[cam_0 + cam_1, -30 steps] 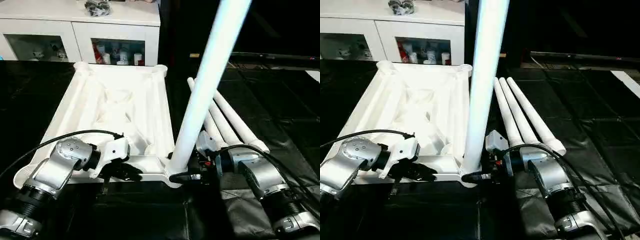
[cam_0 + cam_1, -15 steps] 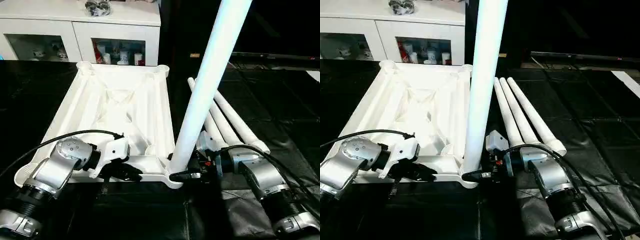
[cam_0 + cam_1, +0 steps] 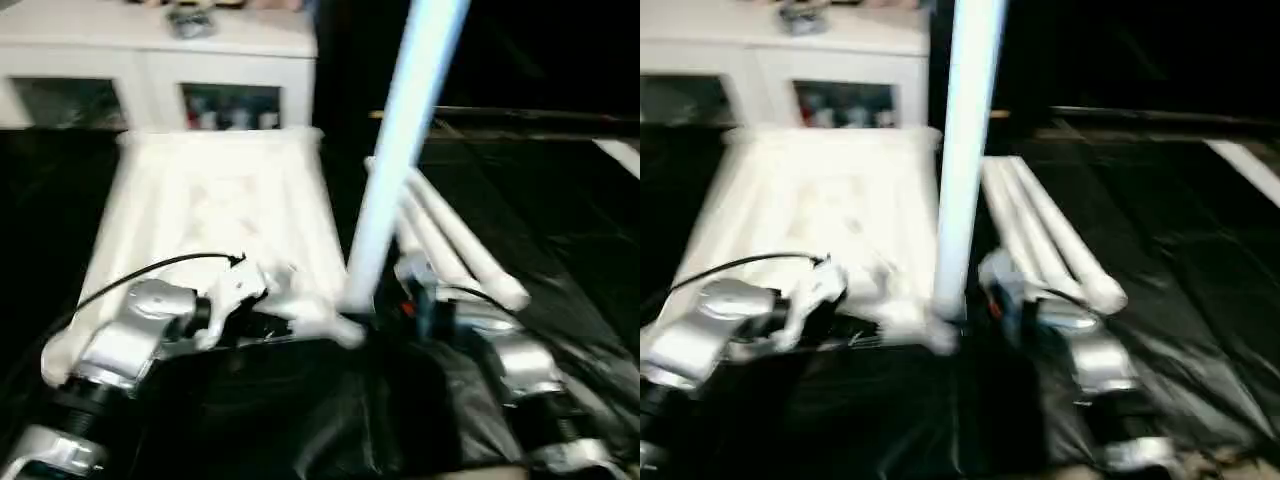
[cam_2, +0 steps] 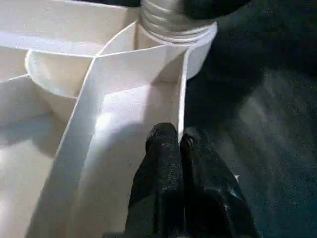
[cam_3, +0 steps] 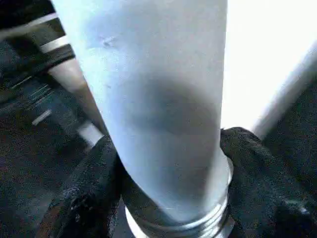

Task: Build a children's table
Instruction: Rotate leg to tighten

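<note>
Since a second ago the table top [image 3: 215, 215] has slid and turned on the black floor [image 3: 560, 230] so its near right corner sits further from the robot, while the head views have shifted and blurred with camera motion. Upside down with its ribs showing, the top carries one leg [image 3: 395, 150] standing upright in that near right corner socket, and three more legs [image 3: 455, 245] lie side by side just right of it, with a white cabinet [image 3: 150, 60] behind. Pinched together, the left gripper [image 4: 179, 144] grips the top's near edge wall, and the right gripper [image 5: 168, 198] is clamped around the base of the standing leg, one finger [image 5: 257, 173] on each side just above its threaded end.
</note>
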You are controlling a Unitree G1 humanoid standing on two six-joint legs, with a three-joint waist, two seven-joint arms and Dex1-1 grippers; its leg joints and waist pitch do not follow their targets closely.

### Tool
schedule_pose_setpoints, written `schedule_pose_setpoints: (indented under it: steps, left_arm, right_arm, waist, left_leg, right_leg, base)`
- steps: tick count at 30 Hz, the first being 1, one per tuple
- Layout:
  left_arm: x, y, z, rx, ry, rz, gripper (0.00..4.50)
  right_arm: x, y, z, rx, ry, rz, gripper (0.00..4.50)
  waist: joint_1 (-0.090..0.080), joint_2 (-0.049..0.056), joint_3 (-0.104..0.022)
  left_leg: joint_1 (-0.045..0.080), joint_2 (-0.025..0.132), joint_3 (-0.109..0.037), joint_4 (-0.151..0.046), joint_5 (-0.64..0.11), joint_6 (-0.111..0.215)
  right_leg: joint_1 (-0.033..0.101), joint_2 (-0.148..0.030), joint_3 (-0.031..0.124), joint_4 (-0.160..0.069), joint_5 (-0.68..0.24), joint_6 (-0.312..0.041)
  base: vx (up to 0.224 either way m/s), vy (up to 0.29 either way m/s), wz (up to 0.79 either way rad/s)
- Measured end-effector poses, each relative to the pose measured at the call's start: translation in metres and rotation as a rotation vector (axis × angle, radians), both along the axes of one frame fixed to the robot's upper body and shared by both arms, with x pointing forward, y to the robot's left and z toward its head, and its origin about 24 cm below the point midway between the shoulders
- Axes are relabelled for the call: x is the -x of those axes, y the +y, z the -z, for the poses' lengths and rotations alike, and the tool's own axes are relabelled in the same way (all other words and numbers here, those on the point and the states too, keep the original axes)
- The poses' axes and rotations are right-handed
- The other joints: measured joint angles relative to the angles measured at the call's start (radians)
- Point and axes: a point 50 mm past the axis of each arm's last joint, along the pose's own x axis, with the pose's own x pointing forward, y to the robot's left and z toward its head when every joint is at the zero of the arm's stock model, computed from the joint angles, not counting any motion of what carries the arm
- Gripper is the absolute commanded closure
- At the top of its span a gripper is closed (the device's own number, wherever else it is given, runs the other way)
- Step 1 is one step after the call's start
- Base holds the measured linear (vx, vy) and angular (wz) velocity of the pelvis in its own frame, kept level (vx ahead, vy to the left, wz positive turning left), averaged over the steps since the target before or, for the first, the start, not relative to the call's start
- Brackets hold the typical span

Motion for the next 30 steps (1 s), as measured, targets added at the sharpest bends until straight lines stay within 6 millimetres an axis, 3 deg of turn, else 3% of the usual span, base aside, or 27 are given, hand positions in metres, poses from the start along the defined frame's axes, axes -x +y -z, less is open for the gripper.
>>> schedule_pose_setpoints:
  steps: [2, 7, 9, 12, 13, 14, 18, 20, 24, 27, 30]
  left_arm:
    - [-0.001, -0.008, 0.001, 0.008, -0.003, -0.098, 4.50]
    - [-0.002, -0.019, 0.000, 0.002, -0.031, -0.227, 4.50]
    - [-0.001, -0.020, -0.001, -0.004, -0.042, -0.248, 4.50]
    - [0.001, -0.023, -0.004, -0.012, -0.055, -0.241, 4.50]
    - [0.001, -0.022, -0.005, -0.022, -0.064, -0.229, 4.50]
    - [0.001, -0.019, -0.006, -0.032, -0.077, -0.209, 4.50]
    - [0.001, -0.016, -0.008, -0.039, -0.096, -0.178, 4.50]
    - [0.002, -0.012, -0.008, -0.048, -0.101, -0.143, 4.50]
    - [0.002, -0.004, -0.008, -0.063, -0.116, -0.058, 4.50]
    - [0.004, 0.008, -0.010, -0.062, -0.107, 0.034, 4.50]
    - [0.003, 0.013, -0.011, -0.069, -0.094, 0.114, 4.50]
  right_arm:
    - [-0.012, 0.011, 0.000, -0.009, 0.018, 0.118, 1.86]
    - [-0.025, 0.026, -0.003, -0.008, 0.036, 0.252, 1.86]
    - [-0.027, 0.029, -0.005, 0.001, 0.021, 0.257, 1.30]
    - [-0.026, 0.030, -0.005, 0.005, -0.002, 0.253, 1.14]
    - [-0.026, 0.030, -0.005, 0.008, -0.010, 0.244, 1.14]
    - [-0.025, 0.030, -0.005, 0.018, -0.028, 0.224, 0.85]
    - [-0.022, 0.025, -0.004, 0.045, -0.061, 0.162, 0.68]
    - [-0.019, 0.016, -0.003, 0.061, -0.081, 0.106, 0.36]
    - [-0.012, 0.003, -0.002, 0.057, -0.077, 0.018, 0.13]
    - [-0.005, -0.013, -0.006, 0.051, -0.090, -0.097, 0.13]
    - [-0.001, -0.017, -0.021, 0.037, -0.129, -0.236, 0.13]
  waist:
    - [-0.015, 0.000, 0.000]
    - [-0.021, 0.000, 0.000]
    - [-0.021, -0.003, -0.001]
    - [-0.016, -0.007, -0.001]
    - [-0.015, -0.007, -0.001]
    - [-0.015, -0.007, -0.001]
    - [-0.015, -0.007, -0.001]
    - [-0.011, -0.007, 0.000]
    - [-0.006, -0.006, 0.000]
    - [0.007, -0.005, 0.001]
    - [0.014, -0.005, 0.001]
  left_leg:
    - [0.001, 0.000, -0.002, 0.000, 0.000, 0.000]
    - [0.001, 0.000, -0.002, 0.000, 0.000, 0.000]
    - [0.000, 0.000, -0.001, 0.000, 0.000, 0.000]
    - [-0.003, 0.000, -0.001, -0.002, 0.000, 0.000]
    - [-0.005, 0.000, -0.001, -0.004, 0.000, 0.000]
    - [-0.007, 0.000, -0.001, -0.005, -0.001, -0.001]
    - [-0.009, 0.000, -0.001, -0.005, -0.001, -0.001]
    - [-0.009, 0.000, -0.001, -0.005, -0.001, -0.001]
    - [-0.008, 0.001, -0.002, -0.003, -0.001, -0.001]
    - [-0.009, 0.000, -0.001, -0.002, -0.001, -0.001]
    - [-0.009, 0.001, -0.001, -0.001, -0.001, -0.001]
  right_leg:
    - [-0.001, 0.000, -0.002, -0.001, 0.000, 0.000]
    - [-0.002, 0.000, -0.001, -0.001, 0.000, 0.000]
    - [-0.003, 0.000, 0.000, -0.001, 0.001, 0.000]
    - [-0.005, 0.001, 0.000, -0.001, 0.004, -0.005]
    - [-0.006, 0.001, 0.000, -0.001, 0.004, -0.005]
    - [-0.008, 0.001, -0.001, -0.001, 0.004, -0.005]
    - [-0.010, 0.001, -0.001, -0.002, 0.004, -0.004]
    - [-0.010, 0.001, -0.001, -0.002, 0.004, -0.004]
    - [-0.011, 0.001, -0.001, -0.001, 0.004, -0.004]
    - [-0.010, 0.001, 0.000, -0.002, 0.004, -0.004]
    - [-0.009, 0.001, 0.000, -0.002, 0.004, -0.004]
  base:
    - [0.000, 0.000, 0.00]
    - [0.000, 0.000, 0.00]
    - [0.000, 0.000, 0.00]
    - [0.035, -0.006, 0.03]
    - [0.000, 0.000, 0.00]
    - [0.000, 0.000, 0.00]
    - [0.000, 0.000, 0.00]
    - [0.000, 0.000, 0.00]
    - [0.000, 0.000, 0.00]
    - [0.000, 0.000, 0.00]
    - [0.000, 0.000, 0.00]
